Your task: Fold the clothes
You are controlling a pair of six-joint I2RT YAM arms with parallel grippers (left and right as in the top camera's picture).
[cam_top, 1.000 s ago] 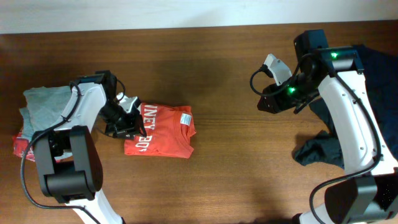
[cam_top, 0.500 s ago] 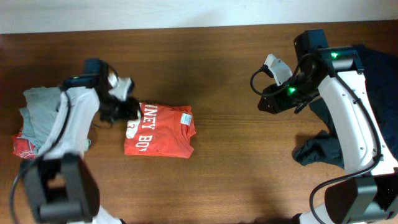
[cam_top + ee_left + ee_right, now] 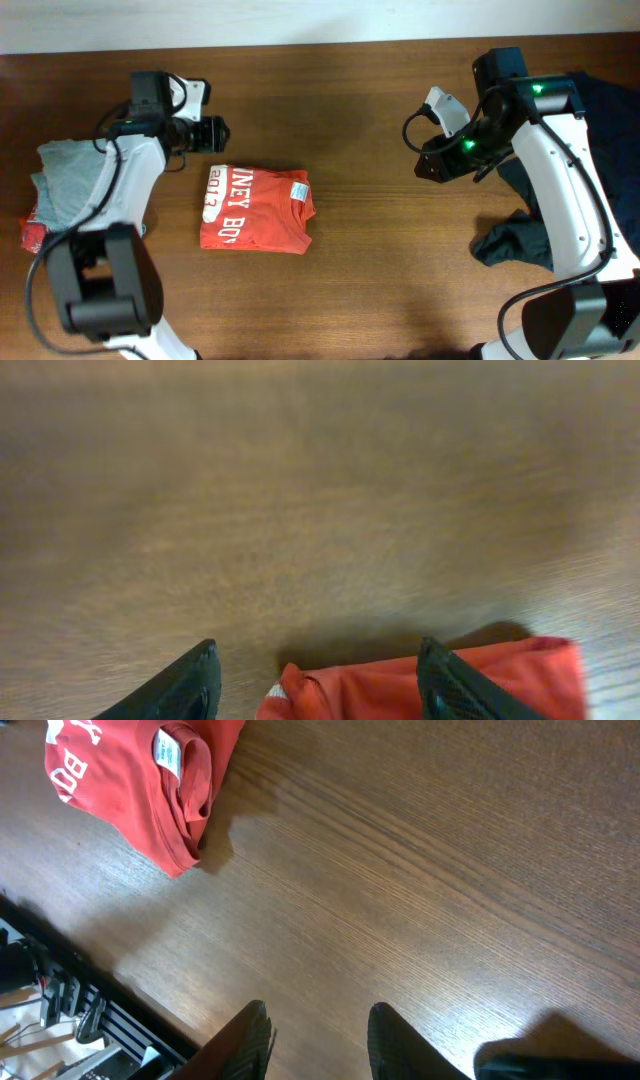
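Brown wooden table across the whole overhead view. At its right edge, a crumpled dark navy garment, partly hidden behind the right arm. At the far left, a heap of grey clothes with a bit of red fabric beneath.

Left of centre, well apart from both heaps, the orange-red T-shirt: folded into a compact rectangle, flat on the wood, white lettering up, white neck label near its right-hand edge.

Left gripper just past the shirt's far left corner, apart from the cloth, fingers spread wide, nothing between them. Right gripper over bare wood right of centre, near the navy garment, fingers a narrower gap apart, likewise empty.
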